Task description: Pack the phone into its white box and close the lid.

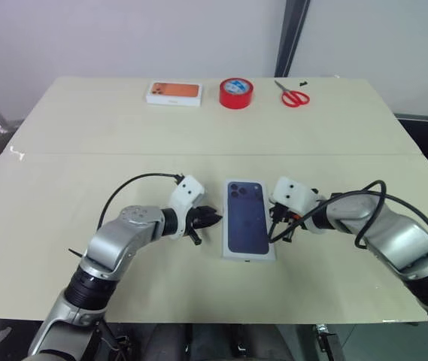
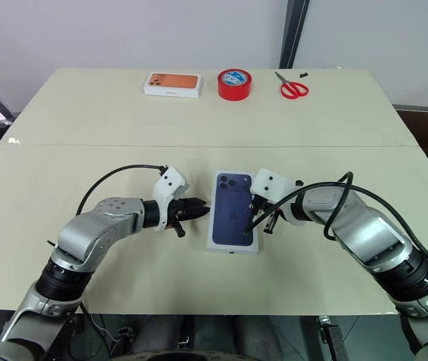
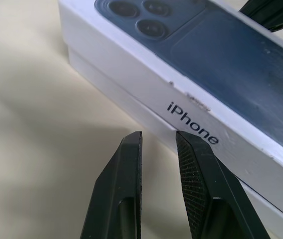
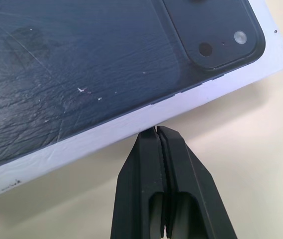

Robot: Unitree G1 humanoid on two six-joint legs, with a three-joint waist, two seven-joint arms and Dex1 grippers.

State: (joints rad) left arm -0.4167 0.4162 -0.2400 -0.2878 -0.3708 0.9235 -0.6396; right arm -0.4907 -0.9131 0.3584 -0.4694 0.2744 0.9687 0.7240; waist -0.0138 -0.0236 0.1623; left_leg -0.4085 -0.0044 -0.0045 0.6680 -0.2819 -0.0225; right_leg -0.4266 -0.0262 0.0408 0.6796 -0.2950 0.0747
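Observation:
The lid (image 1: 247,218), white with a dark blue phone's back printed on it, lies flat in the middle of the table. In the left wrist view a strip of the white box (image 3: 112,88) shows under the lid's side wall. The phone is hidden. My left gripper (image 1: 214,218) sits just off the lid's left side at table level, its fingers (image 3: 196,164) a narrow gap apart with nothing between them. My right gripper (image 4: 157,130) is shut on nothing, its tips against the lid's right edge near the printed camera corner.
Along the table's far edge stand a white box with an orange picture (image 1: 174,92), a red tape roll (image 1: 236,92) and red scissors (image 1: 295,96). Black cables loop over both wrists. A seam crosses the table behind the lid.

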